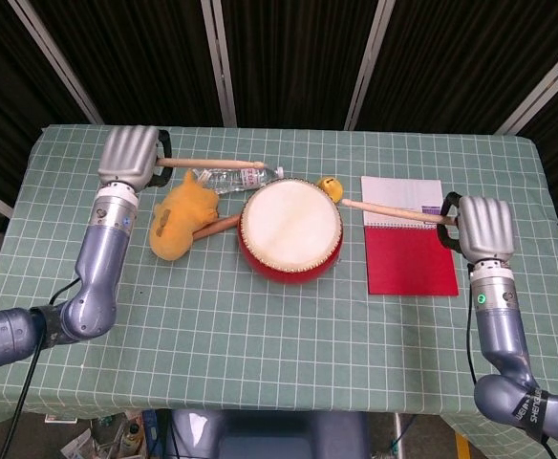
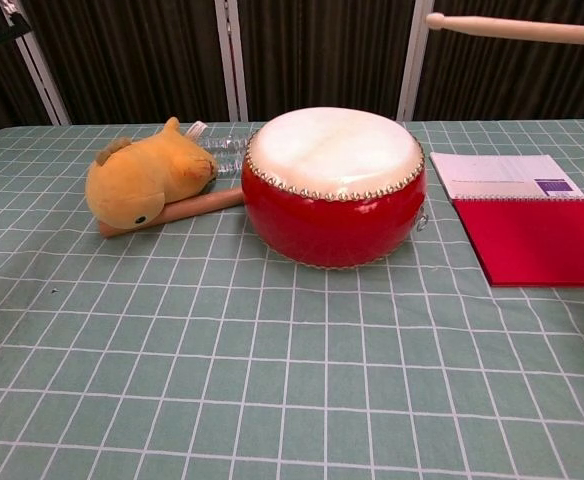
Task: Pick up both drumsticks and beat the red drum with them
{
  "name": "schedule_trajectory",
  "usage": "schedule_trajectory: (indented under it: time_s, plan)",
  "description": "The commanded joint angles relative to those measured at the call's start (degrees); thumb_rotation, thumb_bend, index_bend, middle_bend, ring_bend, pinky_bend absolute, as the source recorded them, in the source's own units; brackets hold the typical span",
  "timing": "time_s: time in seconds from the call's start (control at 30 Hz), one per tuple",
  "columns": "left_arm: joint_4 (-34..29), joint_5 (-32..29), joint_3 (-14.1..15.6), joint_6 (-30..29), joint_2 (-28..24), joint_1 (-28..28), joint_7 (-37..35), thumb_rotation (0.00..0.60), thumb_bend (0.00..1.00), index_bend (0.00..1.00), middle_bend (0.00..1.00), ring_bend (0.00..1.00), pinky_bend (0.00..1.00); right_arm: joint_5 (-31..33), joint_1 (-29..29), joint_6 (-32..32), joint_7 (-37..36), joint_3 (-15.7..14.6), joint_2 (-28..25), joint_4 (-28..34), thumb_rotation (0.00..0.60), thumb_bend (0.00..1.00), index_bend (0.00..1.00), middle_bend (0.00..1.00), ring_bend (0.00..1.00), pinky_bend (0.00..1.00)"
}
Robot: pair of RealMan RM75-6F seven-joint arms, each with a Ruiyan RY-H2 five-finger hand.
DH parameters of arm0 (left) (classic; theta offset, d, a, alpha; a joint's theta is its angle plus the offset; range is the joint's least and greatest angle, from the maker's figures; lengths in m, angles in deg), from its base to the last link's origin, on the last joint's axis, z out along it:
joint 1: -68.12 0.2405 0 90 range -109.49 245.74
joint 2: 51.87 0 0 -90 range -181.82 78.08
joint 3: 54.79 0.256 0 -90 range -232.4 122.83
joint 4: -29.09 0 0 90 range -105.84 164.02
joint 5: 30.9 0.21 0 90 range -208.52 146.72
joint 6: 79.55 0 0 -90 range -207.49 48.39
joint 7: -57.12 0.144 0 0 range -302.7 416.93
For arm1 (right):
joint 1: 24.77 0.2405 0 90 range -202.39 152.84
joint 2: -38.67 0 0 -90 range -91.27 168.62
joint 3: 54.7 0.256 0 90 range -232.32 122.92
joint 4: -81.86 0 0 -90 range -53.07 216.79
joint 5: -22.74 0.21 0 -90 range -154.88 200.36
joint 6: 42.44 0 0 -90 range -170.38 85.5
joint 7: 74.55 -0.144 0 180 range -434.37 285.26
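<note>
The red drum (image 1: 290,229) (image 2: 334,185) with its white skin sits mid-table. My left hand (image 1: 131,157) is raised at the far left and grips a drumstick (image 1: 212,163) that points right, well clear of the drum. My right hand (image 1: 477,227) grips the other drumstick (image 1: 394,209), whose tip hangs near the drum's right edge. In the chest view only that stick (image 2: 522,28) shows, high at the top right; both hands are out of that frame.
A yellow plush toy (image 1: 182,215) (image 2: 147,175) lies left of the drum on a wooden stick (image 2: 197,206). A plastic bottle (image 1: 241,176) lies behind it. A small yellow object (image 1: 330,185) sits behind the drum. A red-and-white notebook (image 1: 408,234) (image 2: 527,215) lies to the right.
</note>
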Motion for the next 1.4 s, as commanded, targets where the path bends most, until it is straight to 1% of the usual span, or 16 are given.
schedule_trajectory:
  time_s: [0.03,0.23,0.43,0.67,0.7,0.77,0.83,0.9,0.93,1.03,1.13,1.27,1.4]
  plan:
    - [-0.1,0.8,-0.1,0.0,-1.0,1.1,-1.2,0.600,0.58,0.77,1.00,1.00,1.00,2.9,0.1,-3.4,-3.5,2.6,-1.0,1.4,0.600,0.75,0.98,1.00,1.00,1.00]
    - [0.4,2.4,0.7,1.4,-1.9,2.6,-3.2,0.600,0.58,0.77,1.00,1.00,1.00,3.1,1.1,-4.7,-5.6,3.6,0.7,0.3,0.600,0.75,0.98,1.00,1.00,1.00]
    - [1.9,4.6,1.4,3.0,-2.2,3.6,-5.1,0.600,0.58,0.77,1.00,1.00,1.00,4.4,3.2,-6.3,-4.1,2.5,4.8,-3.1,0.600,0.75,0.98,1.00,1.00,1.00]
    - [4.0,6.3,2.0,5.6,-2.5,4.1,-6.9,0.600,0.58,0.77,1.00,1.00,1.00,7.0,7.2,-7.9,0.8,0.3,12.3,-9.5,0.600,0.75,0.98,1.00,1.00,1.00]
    - [4.2,6.6,2.1,5.8,-2.5,4.3,-7.3,0.600,0.58,0.77,1.00,1.00,1.00,7.6,7.9,-7.9,2.4,-0.3,13.5,-10.8,0.600,0.75,0.98,1.00,1.00,1.00]
    - [4.5,7.1,2.3,6.5,-2.6,4.7,-8.2,0.600,0.58,0.77,1.00,1.00,1.00,7.2,9.9,-6.9,8.8,-3.3,16.2,-14.2,0.600,0.75,0.98,1.00,1.00,1.00]
    - [5.1,7.4,2.7,7.1,-2.6,5.0,-8.6,0.600,0.58,0.77,1.00,1.00,1.00,4.2,11.9,-4.4,18.8,-8.4,18.9,-18.8,0.600,0.75,0.98,1.00,1.00,1.00]
    - [5.8,7.5,3.1,7.5,-2.5,5.2,-8.8,0.600,0.58,0.77,1.00,1.00,1.00,3.3,12.9,-2.1,25.3,-11.0,21.8,-22.2,0.600,0.75,0.98,1.00,1.00,1.00]
    - [6.4,7.4,3.2,7.9,-2.4,5.4,-9.2,0.600,0.58,0.77,1.00,1.00,1.00,4.8,13.3,-1.1,29.3,-11.8,23.8,-24.4,0.600,0.75,0.98,1.00,1.00,1.00]
    - [7.2,8.2,3.6,8.1,-2.2,5.6,-9.5,0.600,0.58,0.77,1.00,1.00,1.00,8.1,13.7,1.2,33.9,-11.0,26.2,-26.9,0.600,0.75,0.98,1.00,1.00,1.00]
    - [7.0,8.5,3.6,8.4,-2.4,5.9,-10.2,0.600,0.58,0.77,1.00,1.00,1.00,9.1,13.3,2.9,34.0,-9.4,26.2,-26.5,0.600,0.75,0.98,1.00,1.00,1.00]
    - [5.2,8.7,3.1,8.2,-3.3,6.1,-11.2,0.600,0.58,0.77,1.00,1.00,1.00,9.2,11.6,4.2,30.1,-5.8,22.2,-20.9,0.600,0.75,0.98,1.00,1.00,1.00]
    - [1.2,9.4,3.1,6.5,-4.7,6.7,-11.2,0.600,0.58,0.77,1.00,1.00,1.00,6.2,8.6,6.1,24.5,-4.1,16.2,-12.3,0.600,0.75,0.98,1.00,1.00,1.00]
